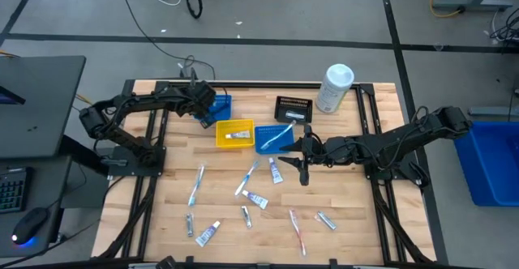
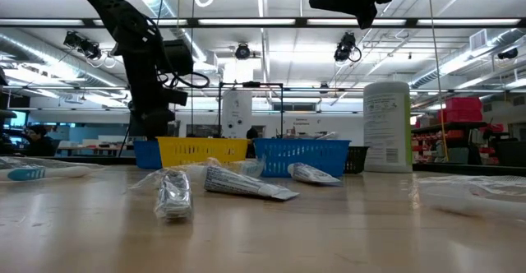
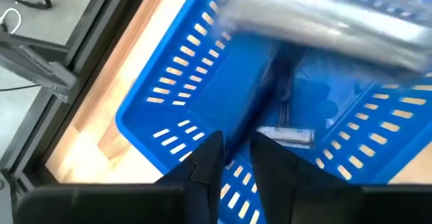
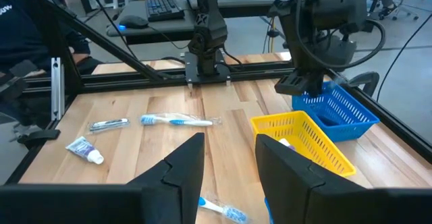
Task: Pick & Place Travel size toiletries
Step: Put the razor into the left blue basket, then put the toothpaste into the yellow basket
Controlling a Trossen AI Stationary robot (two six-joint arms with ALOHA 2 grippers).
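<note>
left gripper (image 1: pixel 203 111): over the small blue bin (image 1: pixel 220 107) at the table's far left part; in the left wrist view the fingers (image 3: pixel 206 164) stand a little apart with a dark and silvery item still between them, just above the bin floor
small blue bin contents: a dark razor (image 3: pixel 280 113) lies on the floor, its silvery head (image 3: pixel 289 136) near the fingertips
right gripper (image 1: pixel 303 157): raised over mid-table, beside the middle blue bin (image 1: pixel 274 138); fingers (image 4: pixel 185 160) parted and empty
middle blue bin: holds a blue-and-white toothbrush (image 1: pixel 278 139) leaning on its rim
yellow bin (image 1: pixel 234 133): between the two blue bins, touching the middle one; a white item (image 1: pixel 238 134) lies inside
black bin (image 1: pixel 293 108): at the far edge, next to the large white canister (image 1: pixel 334 88)
loose toiletries: spread over the near half of the table; a toothbrush (image 1: pixel 195 186) at left, a mini tube (image 1: pixel 208 234) and a small packet (image 1: pixel 190 224) near the front edge, a tube (image 1: pixel 275 170) and another (image 1: pixel 257 199) in the centre, a red-and-white toothbrush (image 1: pixel 298 230) and a silvery packet (image 1: pixel 326 219) at right
open room: bare wood between the bins and the loose items, and along the right side under the right arm
surface: light wooden table (image 1: pixel 349 220) in a dark metal frame
room: grey floor with cables beyond the far edge; a large blue tub (image 1: pixel 491 160) right of the table; a desk with a keyboard (image 1: pixel 11 190) and mouse (image 1: pixel 31 224) on the left; a workshop with ceiling lights in the low view
</note>
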